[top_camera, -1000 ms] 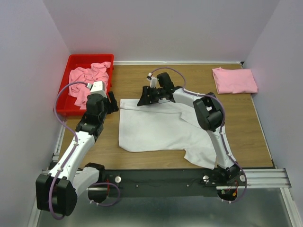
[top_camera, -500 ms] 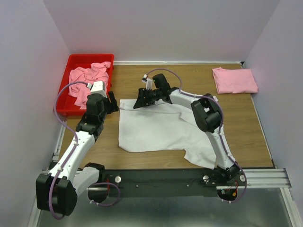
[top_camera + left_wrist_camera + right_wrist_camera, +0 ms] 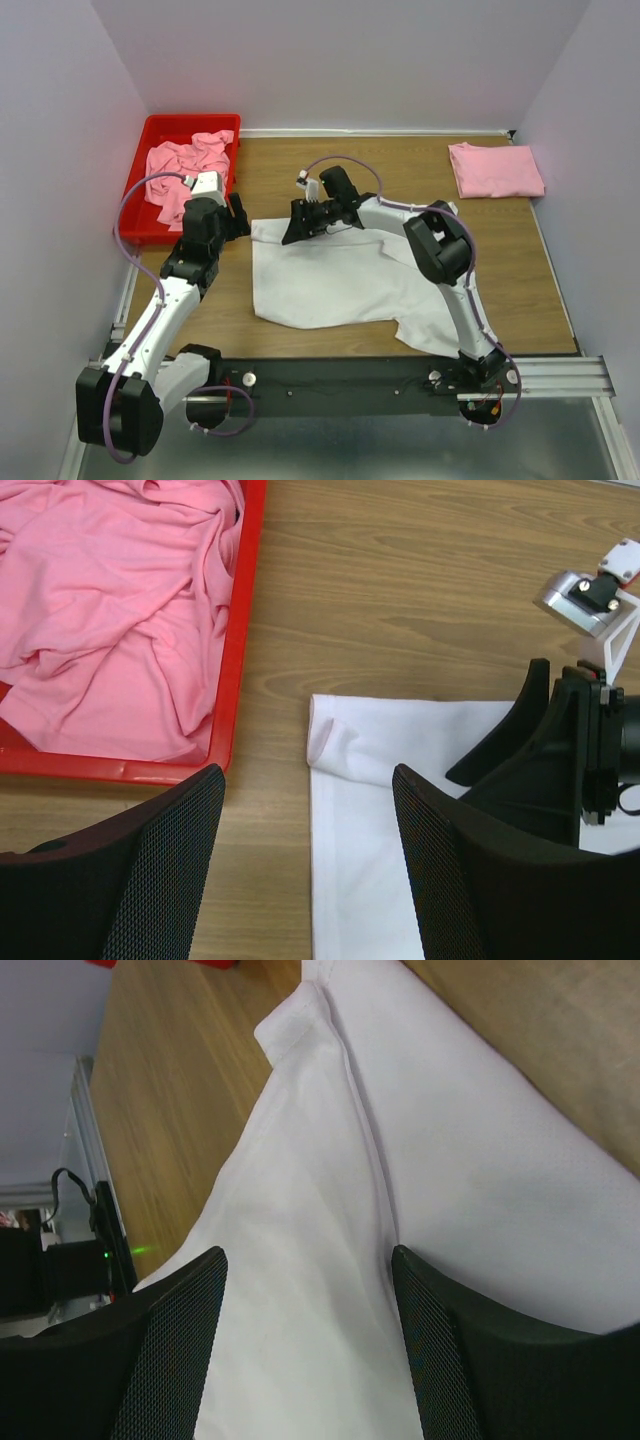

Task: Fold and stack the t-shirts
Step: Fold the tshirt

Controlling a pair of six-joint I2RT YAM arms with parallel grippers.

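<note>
A white t-shirt [image 3: 340, 280] lies spread on the middle of the wooden table, its top left corner [image 3: 335, 745] slightly rolled. My right gripper [image 3: 291, 230] hovers open over the shirt's far edge near that corner, with white cloth [image 3: 450, 1160] below its fingers [image 3: 170, 1360]. My left gripper [image 3: 240, 215] stands open just left of the same corner, between the shirt and the bin, holding nothing [image 3: 305, 810]. Crumpled pink t-shirts [image 3: 185, 170] fill the bin [image 3: 110, 610]. One folded pink t-shirt [image 3: 495, 170] lies at the back right.
The red plastic bin [image 3: 135, 225] sits at the back left, its long wall [image 3: 240, 660] close to my left fingers. The right gripper's body [image 3: 570, 760] is near the left gripper. Lilac walls enclose the table on three sides.
The right gripper has slid left and slightly nearer along the white shirt's far edge, and the cloth there has shifted a little. The left arm has stayed still.
</note>
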